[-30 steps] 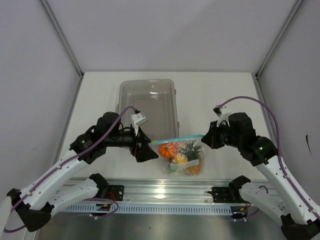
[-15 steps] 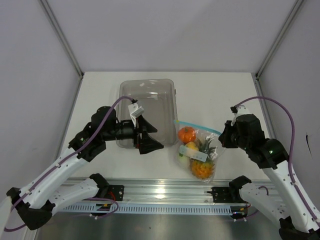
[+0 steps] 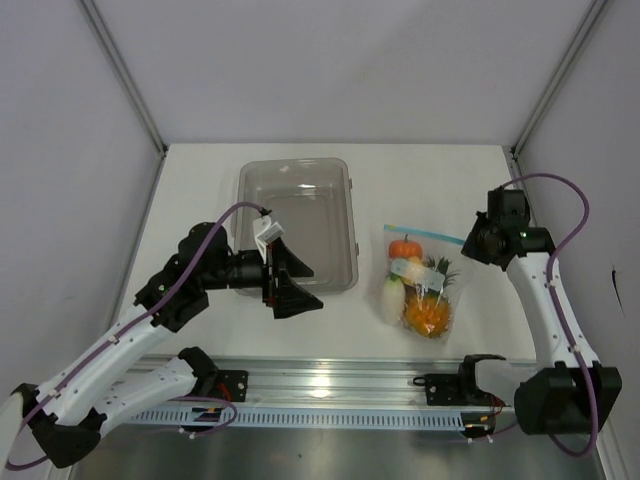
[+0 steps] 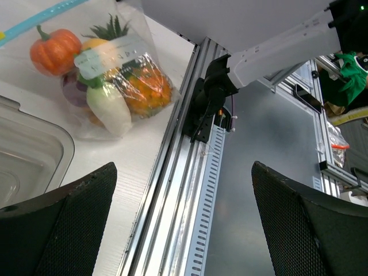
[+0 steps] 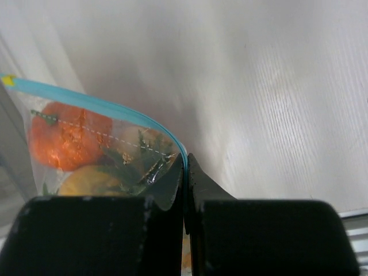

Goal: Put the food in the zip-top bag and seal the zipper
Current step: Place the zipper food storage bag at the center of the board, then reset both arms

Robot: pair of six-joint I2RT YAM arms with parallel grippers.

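The clear zip-top bag [image 3: 418, 285] lies on the table right of centre, filled with the food: an orange pumpkin [image 3: 404, 247], a white radish [image 3: 391, 293], green sprig and orange pieces. Its light blue zipper [image 3: 424, 233] runs along the far edge. My right gripper [image 3: 470, 243] is shut on the zipper's right end; in the right wrist view the blue strip [image 5: 103, 106] curves into the closed fingertips [image 5: 186, 164]. My left gripper [image 3: 298, 283] is open and empty, left of the bag. In the left wrist view the bag [image 4: 98, 75] is at the upper left, beyond the spread fingers [image 4: 63, 224].
A rigid clear grey tray [image 3: 296, 185] stands at the back centre-left, its corner [image 4: 29, 161] also in the left wrist view. An aluminium rail [image 3: 320, 385] runs along the table's near edge. Grey walls enclose the table on three sides.
My right gripper has pulled the bag to the right and further back, still holding the zipper. My left gripper has only risen a little, still open.
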